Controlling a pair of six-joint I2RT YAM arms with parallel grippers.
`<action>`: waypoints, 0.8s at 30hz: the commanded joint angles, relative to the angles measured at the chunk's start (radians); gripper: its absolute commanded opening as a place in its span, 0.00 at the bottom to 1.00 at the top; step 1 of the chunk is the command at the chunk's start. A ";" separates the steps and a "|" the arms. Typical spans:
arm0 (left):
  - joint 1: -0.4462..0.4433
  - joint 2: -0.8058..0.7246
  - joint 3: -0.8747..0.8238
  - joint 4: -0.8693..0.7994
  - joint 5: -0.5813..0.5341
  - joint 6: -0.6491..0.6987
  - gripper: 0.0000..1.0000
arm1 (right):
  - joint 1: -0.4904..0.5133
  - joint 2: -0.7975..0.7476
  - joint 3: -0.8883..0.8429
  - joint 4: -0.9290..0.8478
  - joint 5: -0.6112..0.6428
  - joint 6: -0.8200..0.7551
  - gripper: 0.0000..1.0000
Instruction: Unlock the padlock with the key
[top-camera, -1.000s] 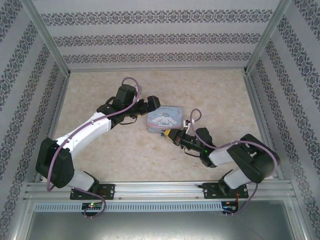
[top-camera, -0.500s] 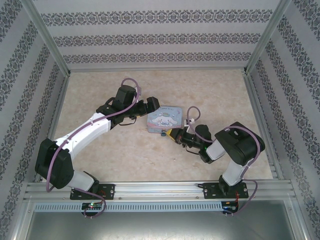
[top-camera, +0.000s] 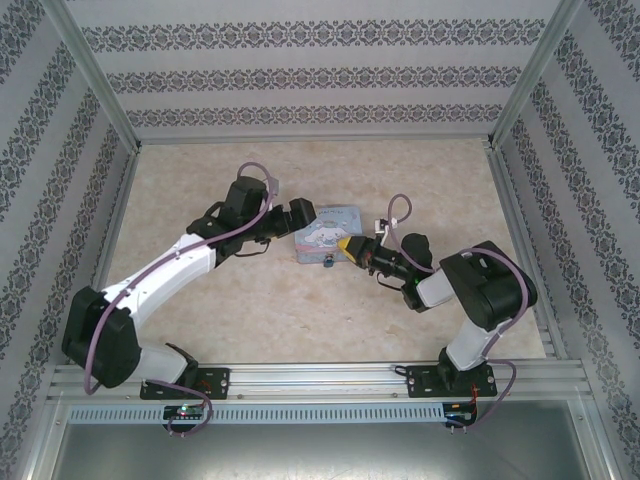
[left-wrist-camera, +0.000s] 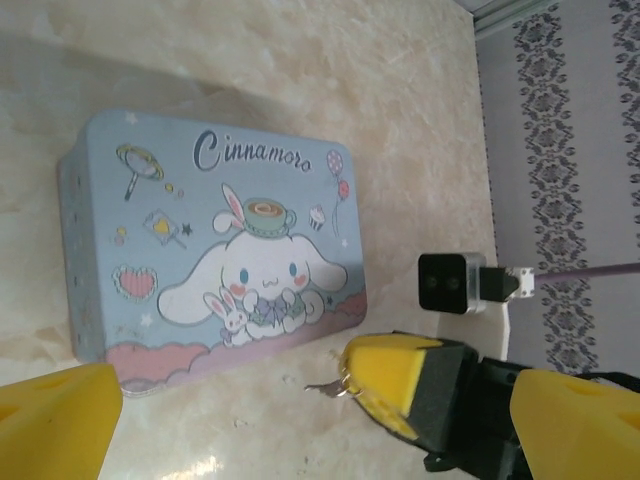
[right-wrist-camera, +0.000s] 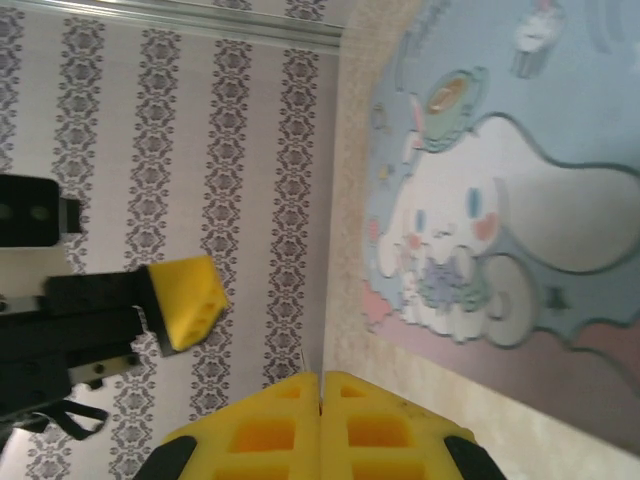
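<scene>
**A:** What takes up the most room?

**B:** The marbled tabletop, fenced by patterned walls; then the arms. The left arm reaches in from the near left corner; the right arm folds in from the near right. They almost meet near the middle.

**A:** And between them?

**B:** A light-blue tin, lying flat on the tabletop, with a long-eared cartoon character on its lid (the lettering reads "Cinnamoro").

**A:** How do the tools stand?

**B:** The left tool is spread wide beside the tin's left end; its yellow fingers are far apart with the tin, the other tool's tip and its key in view between them. The right tool is pressed tight, yellow tips flush together, just off the tin's near right corner.

**A:** Is it carrying anything?

**B:** Yes; a small silvery key with a ring pokes out from its tips, pointing along the tin's near edge.

**A:** Where is the padlock?

**B:** The padlock is a tiny bluish speck seen from overhead, right against the tin's near edge and just beside the right tool's tips. It is too small to tell whether it hangs from the tin or lies loose; nor can I tell whether the key touches it.
</scene>
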 joint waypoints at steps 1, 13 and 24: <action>-0.012 -0.053 -0.077 0.087 0.039 -0.035 1.00 | -0.019 -0.073 0.001 -0.009 -0.006 0.010 0.00; -0.199 0.009 -0.280 0.285 -0.040 0.017 0.93 | -0.092 0.046 0.138 -0.069 0.041 0.075 0.00; -0.241 0.210 -0.248 0.418 -0.051 0.126 0.88 | -0.092 0.126 0.201 -0.097 0.064 0.085 0.00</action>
